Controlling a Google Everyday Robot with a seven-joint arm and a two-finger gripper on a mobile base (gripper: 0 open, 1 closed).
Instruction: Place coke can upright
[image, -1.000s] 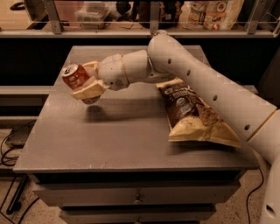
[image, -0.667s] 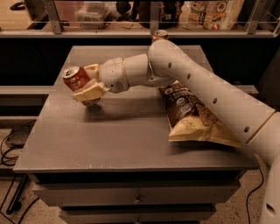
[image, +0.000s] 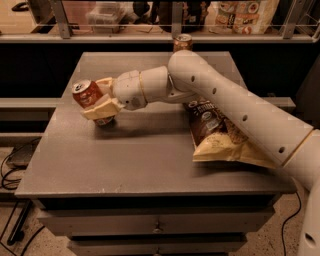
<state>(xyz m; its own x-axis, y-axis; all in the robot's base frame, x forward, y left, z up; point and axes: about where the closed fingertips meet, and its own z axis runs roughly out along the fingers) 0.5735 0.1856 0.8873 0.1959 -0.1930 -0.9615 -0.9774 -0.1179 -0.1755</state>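
The coke can (image: 89, 97) is red with a silver top, at the left part of the grey table (image: 140, 160). It is held clearly tilted, top leaning to the left, with its base at or just above the tabletop. My gripper (image: 102, 102) reaches in from the right and is shut on the can, with one cream finger (image: 101, 109) across its front and the other behind it.
A brown and yellow chip bag (image: 220, 137) lies on the right half of the table under my arm. A brown-and-gold can (image: 183, 42) stands at the table's far edge. A shelf with packaged goods runs behind. The table's left edge is close to the can.
The can has turned more upright in my gripper and come down toward the tabletop. The arm has shifted slightly.
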